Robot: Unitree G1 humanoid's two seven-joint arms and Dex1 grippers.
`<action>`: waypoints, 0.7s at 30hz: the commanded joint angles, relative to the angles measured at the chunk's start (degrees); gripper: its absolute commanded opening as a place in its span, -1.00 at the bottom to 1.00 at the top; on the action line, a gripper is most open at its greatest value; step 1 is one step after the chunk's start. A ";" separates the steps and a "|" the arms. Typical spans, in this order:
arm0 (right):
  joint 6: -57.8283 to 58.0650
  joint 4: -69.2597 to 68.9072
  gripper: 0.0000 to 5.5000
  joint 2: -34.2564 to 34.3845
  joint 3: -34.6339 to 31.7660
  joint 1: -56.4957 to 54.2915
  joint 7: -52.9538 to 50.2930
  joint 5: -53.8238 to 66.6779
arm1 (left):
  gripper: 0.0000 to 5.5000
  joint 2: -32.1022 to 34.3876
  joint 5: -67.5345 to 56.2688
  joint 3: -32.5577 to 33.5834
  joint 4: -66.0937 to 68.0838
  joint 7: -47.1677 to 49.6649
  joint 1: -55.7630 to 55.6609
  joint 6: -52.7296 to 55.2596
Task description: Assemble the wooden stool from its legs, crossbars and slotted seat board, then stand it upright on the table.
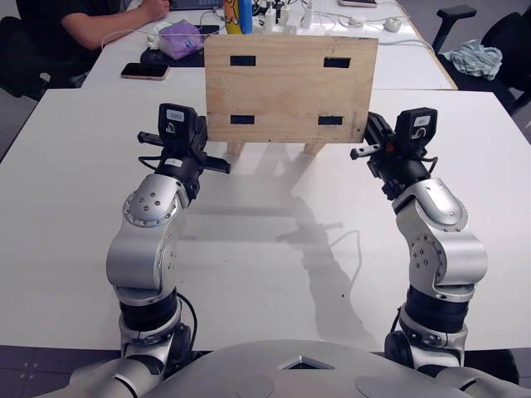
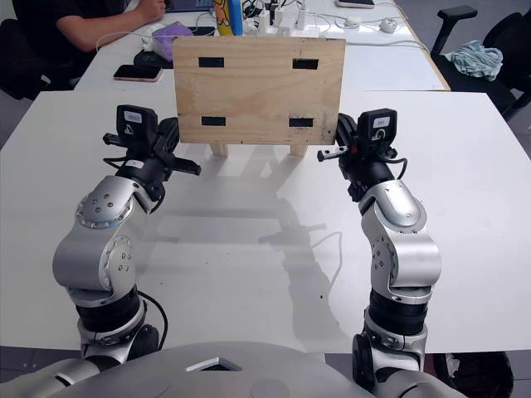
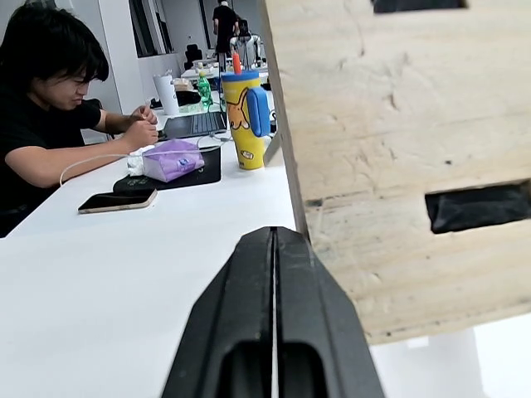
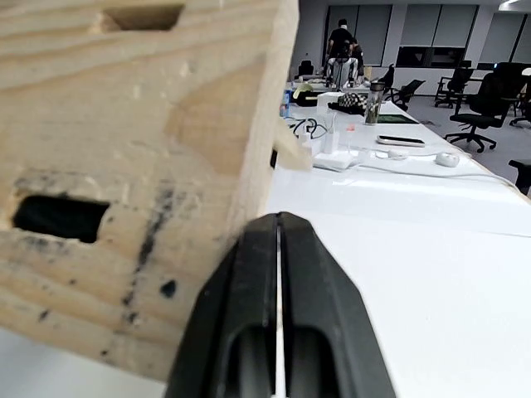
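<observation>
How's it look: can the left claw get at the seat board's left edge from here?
Probably yes. The left claw sits just beside the seat board's lower left corner, with nothing between them. It's shut, so it must open first.

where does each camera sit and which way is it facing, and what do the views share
Left and right eye views: on the head, looking forward and down at the white table; both arms show, left gripper and right gripper flanking the slotted seat board.
Left wrist view: on the left wrist, looking along its shut fingers past the board's left edge toward a yellow cup.
Right wrist view: on the right wrist, looking along its shut fingers past the board's right edge.
Shared: every view has the board.
</observation>
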 commanded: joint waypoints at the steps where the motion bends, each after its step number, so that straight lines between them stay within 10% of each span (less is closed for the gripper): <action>1: 0.07 -1.23 -1.00 2.39 3.34 -4.63 2.58 5.35 | -1.00 -2.36 -6.60 -3.34 -0.68 -4.85 -5.12 -0.48; 15: -1.73 2.12 -1.00 1.83 1.90 -6.53 1.08 6.92 | -1.00 -0.91 -9.31 -2.57 1.56 -3.95 -6.47 -1.81; 21: -5.62 20.99 -1.00 3.71 17.61 0.50 6.85 2.59 | -1.00 2.72 -7.74 -1.53 18.74 -5.94 -0.49 -16.39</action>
